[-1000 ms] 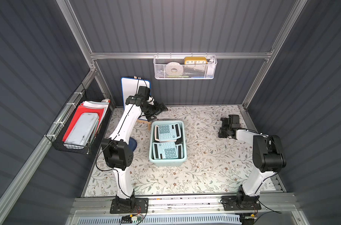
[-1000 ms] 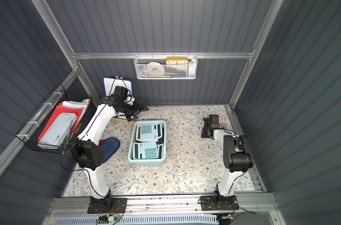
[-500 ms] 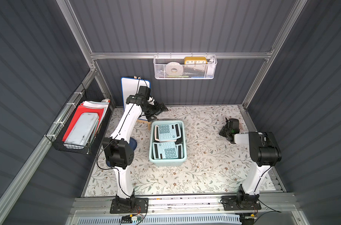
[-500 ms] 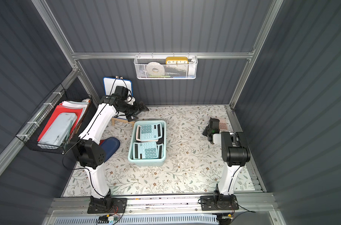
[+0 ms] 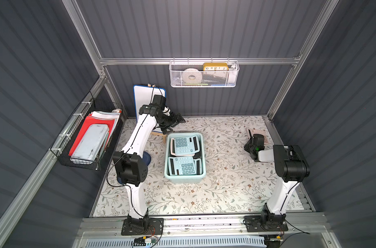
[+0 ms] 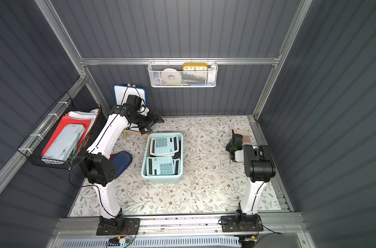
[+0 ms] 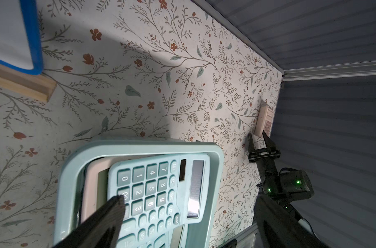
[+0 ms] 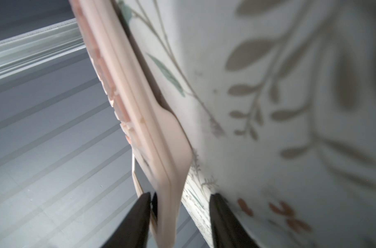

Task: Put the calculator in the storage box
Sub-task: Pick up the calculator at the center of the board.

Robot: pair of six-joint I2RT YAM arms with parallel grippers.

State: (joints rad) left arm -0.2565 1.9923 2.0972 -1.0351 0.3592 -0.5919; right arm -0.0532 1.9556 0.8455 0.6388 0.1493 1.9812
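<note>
A pink calculator [image 5: 264,137] [image 6: 246,137] lies at the table's far right edge, by the wall. My right gripper [image 5: 254,135] [image 8: 180,196] straddles its near end. One finger touches the key side; a gap shows between the other finger and the calculator [image 8: 152,107]. The mint storage box [image 5: 183,179] [image 6: 161,180] stands mid-table and holds three teal calculators [image 5: 183,143] [image 5: 182,165]. A pink one [image 7: 92,182] lies under the far teal one. My left gripper [image 5: 175,122] [image 7: 189,206] hangs open and empty above the box's far end.
A blue-framed whiteboard [image 5: 146,96] on a wooden easel stands behind the left arm. A white mesh basket [image 5: 204,82] hangs on the back wall and a black wire basket [image 5: 84,163] on the left wall. A blue object [image 6: 121,160] lies beside the left arm.
My right gripper has moved down onto the pink calculator, and its jaws have narrowed around it. The left arm has barely moved.
</note>
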